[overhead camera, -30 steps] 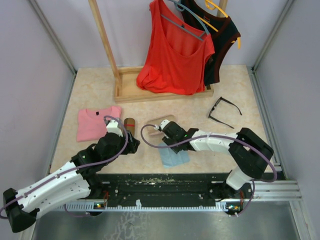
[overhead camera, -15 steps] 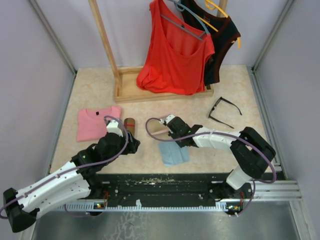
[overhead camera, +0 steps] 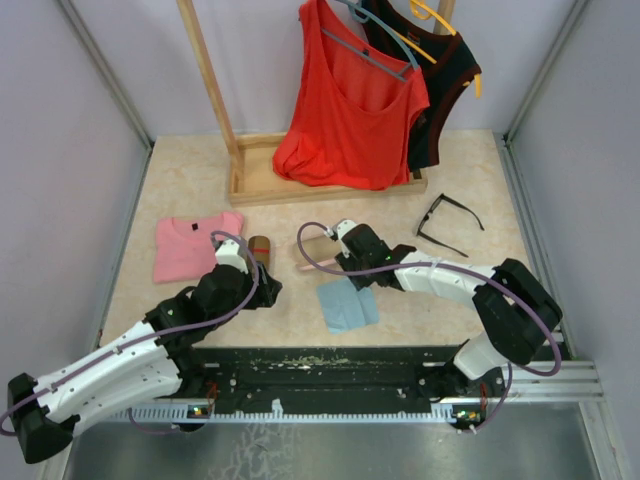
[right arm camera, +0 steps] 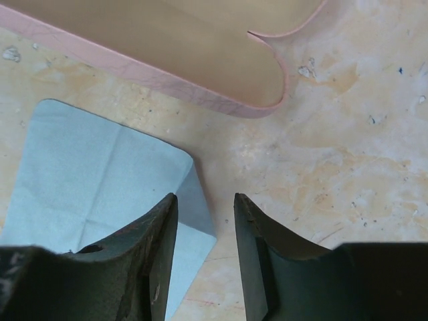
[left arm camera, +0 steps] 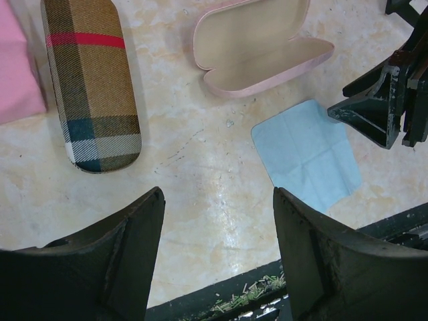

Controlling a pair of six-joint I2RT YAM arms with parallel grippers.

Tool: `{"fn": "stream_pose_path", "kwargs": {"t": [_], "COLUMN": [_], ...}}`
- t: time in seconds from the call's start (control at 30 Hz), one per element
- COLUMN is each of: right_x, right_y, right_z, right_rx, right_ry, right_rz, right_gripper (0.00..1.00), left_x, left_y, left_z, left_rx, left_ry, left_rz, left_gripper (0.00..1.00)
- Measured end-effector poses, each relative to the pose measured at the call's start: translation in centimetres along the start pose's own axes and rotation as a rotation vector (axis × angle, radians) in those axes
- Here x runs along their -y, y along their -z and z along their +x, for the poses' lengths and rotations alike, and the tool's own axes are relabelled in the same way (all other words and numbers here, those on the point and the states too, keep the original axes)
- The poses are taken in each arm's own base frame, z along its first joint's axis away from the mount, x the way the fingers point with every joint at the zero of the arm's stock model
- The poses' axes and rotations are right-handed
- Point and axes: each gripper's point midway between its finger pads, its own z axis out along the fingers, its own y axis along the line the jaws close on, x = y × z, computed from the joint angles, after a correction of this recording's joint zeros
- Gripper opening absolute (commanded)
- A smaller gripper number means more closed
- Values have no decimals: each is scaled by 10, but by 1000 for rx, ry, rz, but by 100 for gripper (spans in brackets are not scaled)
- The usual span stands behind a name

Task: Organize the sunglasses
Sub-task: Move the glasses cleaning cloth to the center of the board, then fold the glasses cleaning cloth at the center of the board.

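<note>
1. Top external view: a thick black-framed pair of sunglasses is seen lying unfolded on the marble-look table, close beside the right forearm and at 3 o'clock of the open oblong pink case. No second pair is seen.
2. Over the last second the sunglasses have not been moved. The right gripper has been carried from above the pale blue cleaning cloth toward 1 o'clock, to beside the case.
3. Its fingers are narrowly parted, with nothing held; the left gripper is spread wide and empty.
4. The case is judged ready, but the sunglasses are not yet fetched.
5. A brown plaid case lies at 9 o'clock of the pink one, and the cloth at 5 o'clock. Nothing is seen lying between gripper and sunglasses.
</note>
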Motion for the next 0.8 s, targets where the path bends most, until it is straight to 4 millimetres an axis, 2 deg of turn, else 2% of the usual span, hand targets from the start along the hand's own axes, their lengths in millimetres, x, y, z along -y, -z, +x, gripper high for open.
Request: {"fn": "stream_pose_path", "kwargs": {"t": [0.27, 0.67, 0.8], "right_x": [-19, -12, -9], "right_y": [0, -10, -13], "right_z": [-2, 18, 23], "right_rx": [7, -73, -92], "right_ry": [6, 61, 72], "right_rz": [-116, -78, -62], "right_gripper": [46, 46, 42], "left_x": [1, 2, 2], "left_y": [0, 0, 0], "left_z": [0, 1, 1], "left_rx": [1, -4, -5], "left_ry": [1, 5, 6], "left_rz": [5, 11, 11], "left_gripper": [72, 72, 72]}}
